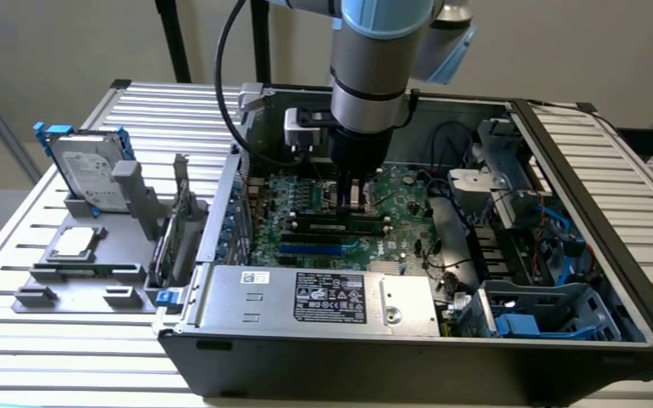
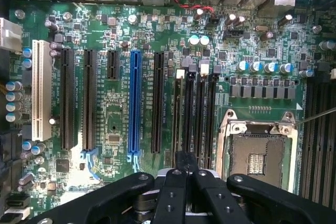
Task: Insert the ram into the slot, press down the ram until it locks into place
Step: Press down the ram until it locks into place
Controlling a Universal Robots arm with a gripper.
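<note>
RAM, a long thin green circuit-board stick (image 1: pixel 343 224), lies in one of the long narrow black plastic memory sockets (image 2: pixel 188 121) on the large green motherboard (image 2: pixel 121 124), inside the open black computer case (image 1: pixel 417 357). The black gripper (image 1: pixel 353 197) stands directly over the stick, its tips at the stick's upper edge. In the wrist view the black fingers (image 2: pixel 184 184) sit close together above the socket group, beside the long blue connector (image 2: pixel 135 103) and the metal processor socket (image 2: pixel 257 153). Whether the fingers clamp the stick cannot be told.
</note>
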